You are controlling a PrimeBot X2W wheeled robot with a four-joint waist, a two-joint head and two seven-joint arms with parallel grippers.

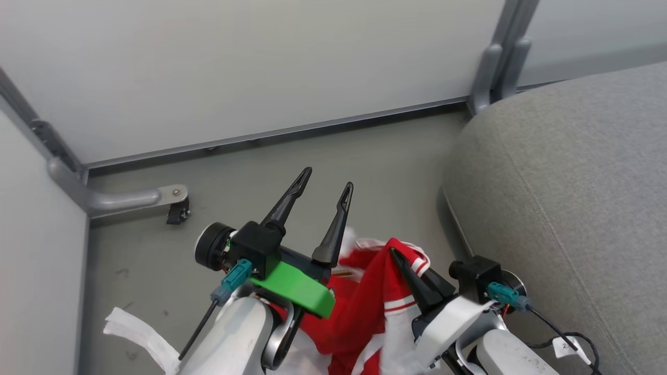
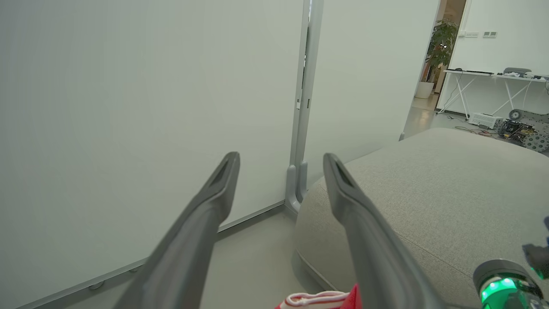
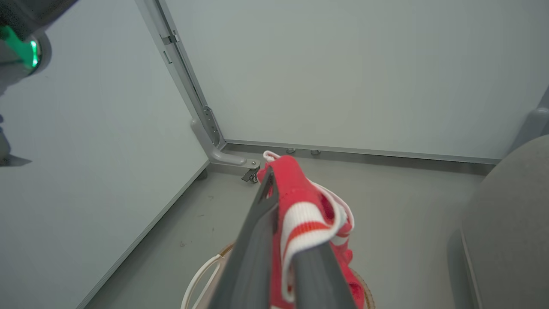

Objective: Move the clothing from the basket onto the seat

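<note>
My right gripper [image 1: 404, 265] is shut on the clothing [image 1: 365, 307], a red garment with white striped trim that hangs from its fingers over the floor. In the right wrist view the clothing [image 3: 300, 201] drapes across the right gripper [image 3: 279, 180], and a bit of the basket's brown rim [image 3: 369, 296] shows below. My left gripper [image 1: 328, 178] stands open and empty, raised just left of the garment. Between its spread fingers, the left gripper [image 2: 281, 161] looks toward the wall and the seat [image 2: 429, 193]. The grey seat [image 1: 573, 182] lies to the right.
White partition walls close the back and left, with a metal foot and caster [image 1: 177, 211] on the grey floor. A white strip sticks out beside the left arm at the lower left. A black cable with a tag [image 1: 568, 346] trails by the right arm.
</note>
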